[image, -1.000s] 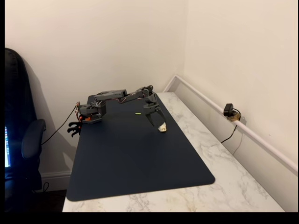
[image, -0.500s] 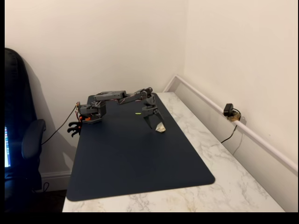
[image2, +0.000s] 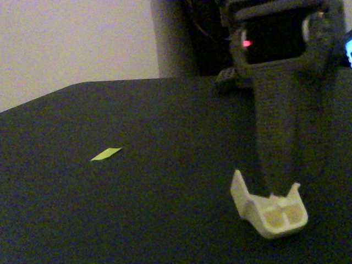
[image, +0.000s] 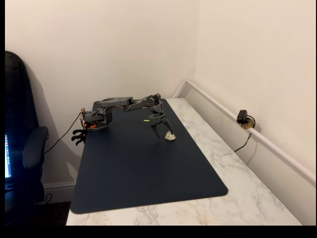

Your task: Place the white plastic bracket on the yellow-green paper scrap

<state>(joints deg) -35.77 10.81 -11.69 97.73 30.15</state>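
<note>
A: Where is the white plastic bracket now?

B: It lies on the dark mat, and I take this mat as the landmark. In both fixed views the bracket is in the far part of the mat, close to the mat's right edge as the wider fixed view shows it.

A: And the gripper?

B: It hangs over the same part of the mat, tips pointing down. In the close fixed view a grey finger comes down just behind the bracket and seems to touch it at the top. One finger tip is beside the bracket in the wide view. Whether the pincer is open, closed, or gripping the bracket, I cannot tell.

A: The yellow-green paper scrap?

B: Flat on the mat, apart from the bracket. In the wide view the scrap is farther back on the mat than the bracket, and to the left of it.

A: Any writing or brand to read?

B: I can read none. On the arm I see just a small red light, above the mat.
</note>
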